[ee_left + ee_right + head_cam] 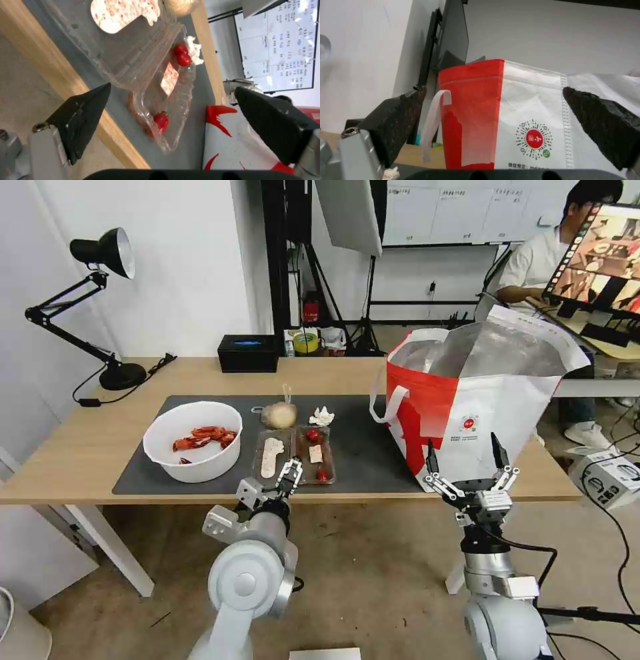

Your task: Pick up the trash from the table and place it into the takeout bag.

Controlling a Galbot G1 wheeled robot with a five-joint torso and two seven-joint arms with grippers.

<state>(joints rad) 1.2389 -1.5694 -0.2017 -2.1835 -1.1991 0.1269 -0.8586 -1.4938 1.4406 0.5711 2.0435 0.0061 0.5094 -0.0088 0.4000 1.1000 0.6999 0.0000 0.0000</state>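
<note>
On the table (80,453), a dark mat (373,453) carries the trash. The white bowl (200,470) with red crayfish shells (203,437) stands at the left. Right of it lies the clear hinged tray (301,455) (133,50) with red scraps. Behind the tray are a beige lump in a clear bag (279,415) and a crumpled tissue (322,416) (195,48). My left gripper (291,468) (172,88) is open at the tray's near edge. The takeout bag (473,407) (520,112) stands open at the right. My right gripper (463,443) (493,90) hangs open and empty just before its front face.
A black desk lamp (100,253) stands at the table's far left corner, and a small black box (247,353) sits at the back edge. A monitor (600,260) is behind the bag. A cardboard box (610,473) and cables lie on the floor at the right.
</note>
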